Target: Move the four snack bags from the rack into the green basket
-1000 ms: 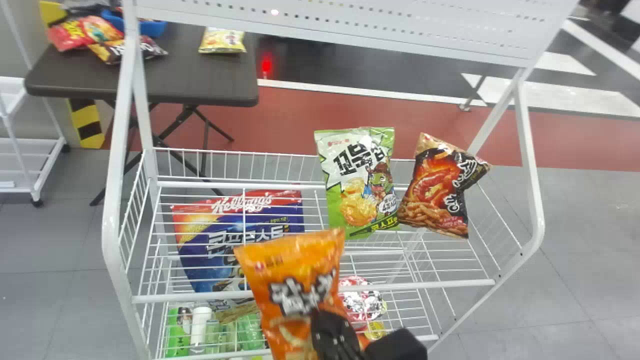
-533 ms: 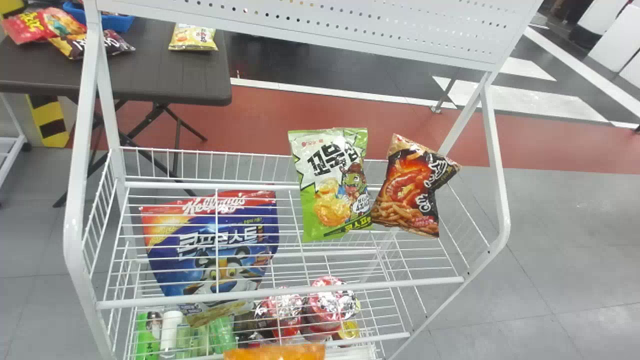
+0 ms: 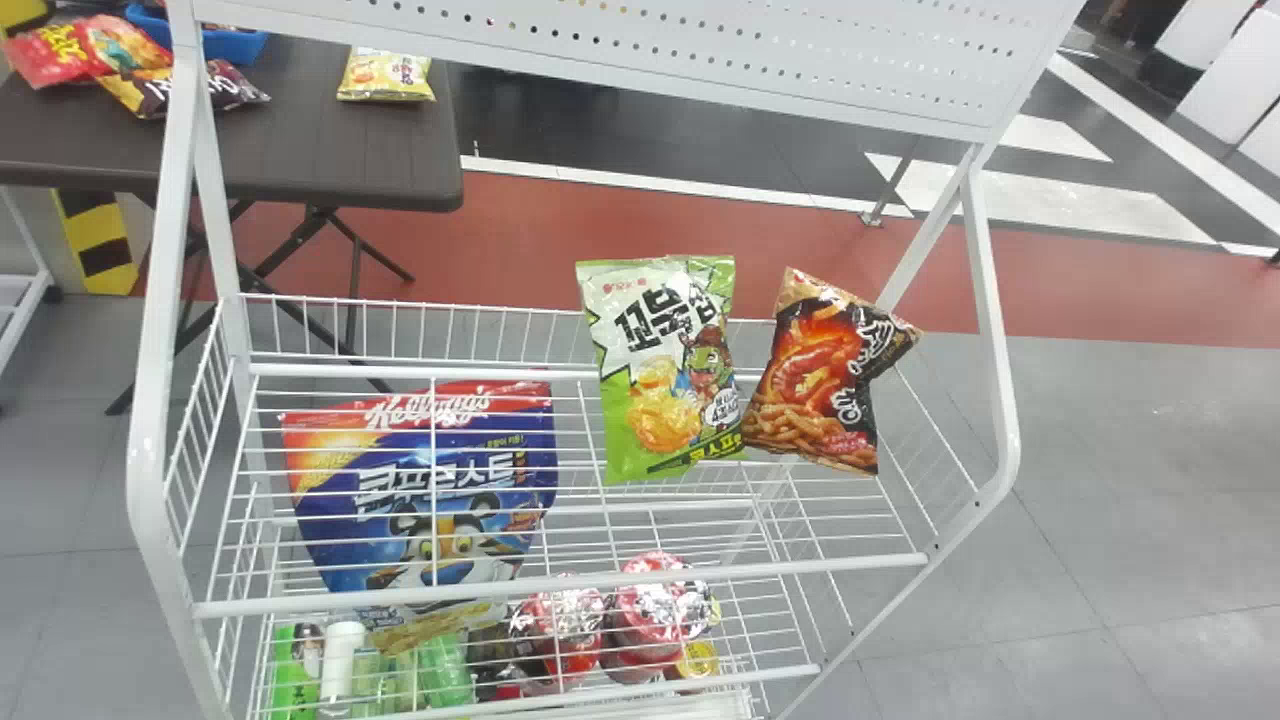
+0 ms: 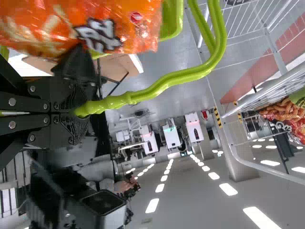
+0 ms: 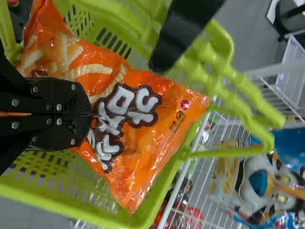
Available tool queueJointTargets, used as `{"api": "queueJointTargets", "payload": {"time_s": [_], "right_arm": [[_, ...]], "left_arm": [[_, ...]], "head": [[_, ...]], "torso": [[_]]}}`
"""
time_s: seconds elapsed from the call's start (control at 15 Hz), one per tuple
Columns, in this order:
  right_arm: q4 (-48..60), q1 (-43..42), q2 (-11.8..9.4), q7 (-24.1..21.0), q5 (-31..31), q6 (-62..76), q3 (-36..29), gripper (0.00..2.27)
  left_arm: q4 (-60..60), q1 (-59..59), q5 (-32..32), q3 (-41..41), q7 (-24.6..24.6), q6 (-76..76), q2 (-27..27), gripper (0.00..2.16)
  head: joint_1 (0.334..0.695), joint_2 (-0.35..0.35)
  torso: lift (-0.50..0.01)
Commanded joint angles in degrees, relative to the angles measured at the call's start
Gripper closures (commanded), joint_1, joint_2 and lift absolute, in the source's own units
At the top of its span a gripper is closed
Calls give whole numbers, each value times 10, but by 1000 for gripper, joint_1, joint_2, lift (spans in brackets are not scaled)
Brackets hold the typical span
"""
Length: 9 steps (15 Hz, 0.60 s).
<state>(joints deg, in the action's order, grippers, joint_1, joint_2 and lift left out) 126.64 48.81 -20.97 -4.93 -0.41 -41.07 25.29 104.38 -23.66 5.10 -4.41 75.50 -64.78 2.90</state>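
"Holding anything?"

"My right gripper pinches the orange bag over the green basket; my left gripper clasps the handle."

"The others?"

"Green bag, dark bag, blue bag: on the rack."

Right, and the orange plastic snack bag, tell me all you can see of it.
The glossy, crinkled orange snack bag looks like plastic film, puffed, with white dark-edged lettering, a small red mark and pictured pale snacks. The robot's black right tool pinches it at the mouth of the slotted green plastic basket.
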Motion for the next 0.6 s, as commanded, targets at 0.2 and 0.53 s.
{"api": "queueJointTargets", "payload": {"time_s": [0.2,0.53], "right_arm": [[-31,-44,4,0,-19,70,33,2078],[-44,-45,6,-9,-14,98,24,-1]], "left_arm": [[4,-7,0,-1,3,3,0,2054],[8,-13,0,3,3,3,0,2054]], "head": [[695,-308],[695,-184]], "torso": [[0],[0]]}}
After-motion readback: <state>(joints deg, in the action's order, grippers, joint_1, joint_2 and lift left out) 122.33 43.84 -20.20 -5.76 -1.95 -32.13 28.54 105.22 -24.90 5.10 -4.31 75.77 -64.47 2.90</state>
